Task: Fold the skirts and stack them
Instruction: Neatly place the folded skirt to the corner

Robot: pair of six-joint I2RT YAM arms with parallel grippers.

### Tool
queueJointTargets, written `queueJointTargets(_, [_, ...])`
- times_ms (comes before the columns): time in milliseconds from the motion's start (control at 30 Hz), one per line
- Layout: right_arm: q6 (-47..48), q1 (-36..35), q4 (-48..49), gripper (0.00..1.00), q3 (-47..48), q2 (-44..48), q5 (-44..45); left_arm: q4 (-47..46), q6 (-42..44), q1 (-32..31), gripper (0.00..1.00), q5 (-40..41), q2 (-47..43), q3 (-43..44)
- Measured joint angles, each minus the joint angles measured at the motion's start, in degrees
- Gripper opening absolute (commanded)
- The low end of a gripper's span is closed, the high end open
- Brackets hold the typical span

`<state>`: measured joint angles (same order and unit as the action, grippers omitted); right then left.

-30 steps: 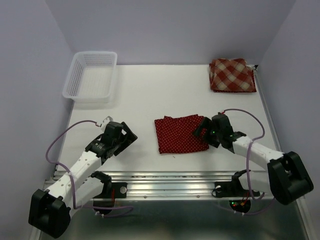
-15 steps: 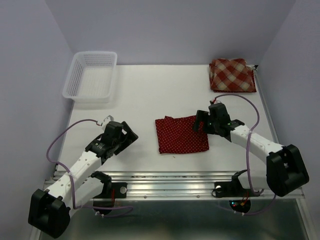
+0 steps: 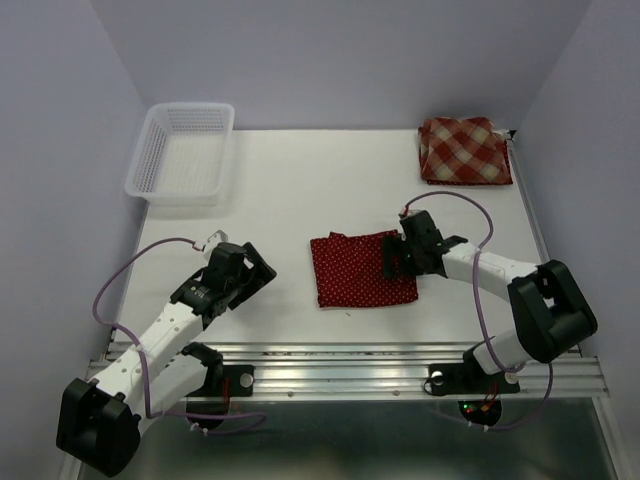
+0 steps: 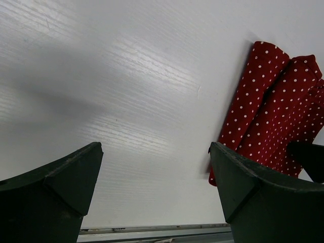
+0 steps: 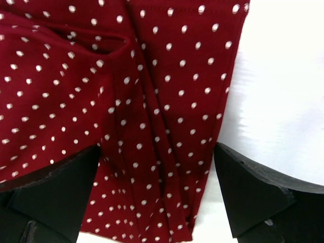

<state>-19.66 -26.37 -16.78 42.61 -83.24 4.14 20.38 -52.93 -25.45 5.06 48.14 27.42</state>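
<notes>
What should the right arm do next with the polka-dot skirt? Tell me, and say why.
Probably lower the right gripper and close on the polka-dot skirt's right edge. Its jaws stand open over that edge, the skirt lies folded, and the folded plaid skirt sits at the far right corner, a likely base for stacking.

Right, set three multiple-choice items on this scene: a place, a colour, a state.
1. The plaid skirt lies on the table at its: A far right corner; B middle; C near left corner.
2. The skirt at mid-table is: A blue striped; B dark red, white dots; C plain green.
3. The right pincer is: A shut on cloth; B out of view; C open over that skirt's right edge.
1 A, folded there in the top view. 2 B, dots show in both wrist views. 3 C, its fingers stand apart over the cloth.
</notes>
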Motion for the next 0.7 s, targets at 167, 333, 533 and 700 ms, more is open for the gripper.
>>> queueJointTargets(167, [0.85, -1.03, 0.70, 0.98, 1.11, -2.54, 0.42, 0.00, 0.07, 0.00, 0.99, 0.26, -0.02, 0.00])
queueJointTargets(333, [0.70, -3.04, 1.40, 0.66, 2.51, -4.70, 2.14, 0.00, 0.09, 0.00, 0.99, 0.57, -0.02, -0.04])
queueJointTargets(533, [-1.77, -4.52, 3.08, 0.11, 5.33, -8.00, 2.51, 0.07, 0.13, 0.00, 0.99, 1.07, -0.35, -0.04])
queueJointTargets(700, [-2.97, -4.90, 2.64, 0.01, 6.32, -8.33, 5.53, 0.09, 0.13, 0.00, 0.99, 1.51, -1.36, -0.04])
